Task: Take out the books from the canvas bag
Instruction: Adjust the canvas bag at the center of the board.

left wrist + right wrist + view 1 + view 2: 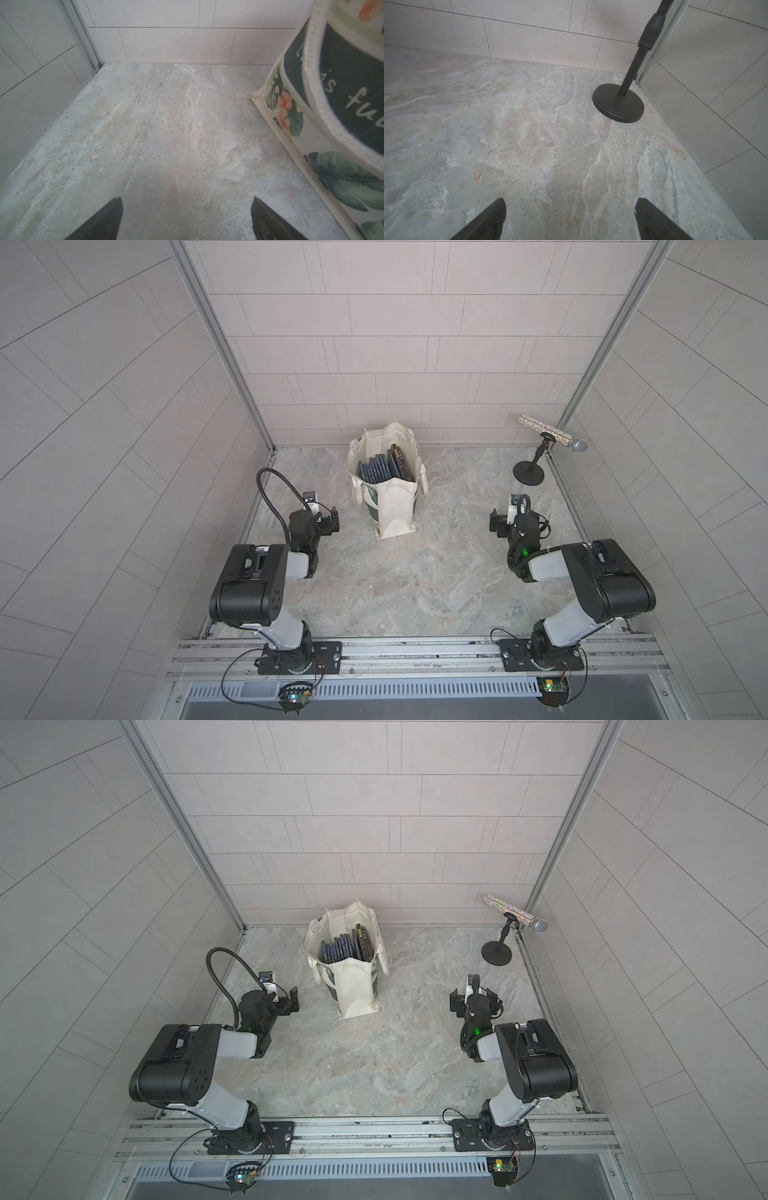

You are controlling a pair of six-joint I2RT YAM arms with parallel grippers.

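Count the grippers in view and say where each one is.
2. The left gripper, open, is close beside the canvas bag; the right gripper, open, is farther from it, nearer the microphone stand. Neither is hidden.

Left arm (249,589) and right arm (615,589) low, jaws wide, empty.

Top views: overhead, far, same scene. Wrist cams: low, fwd; left shares canvas bag (342,83).

Glittery microphone (552,434) (515,912) lying tilted on a short black stand (528,472) (618,103) with a round base, in the far right corner of a grey marbled tabletop (415,580), pale tiled walls (395,344) on three sides, metal rail (415,649) along the near edge
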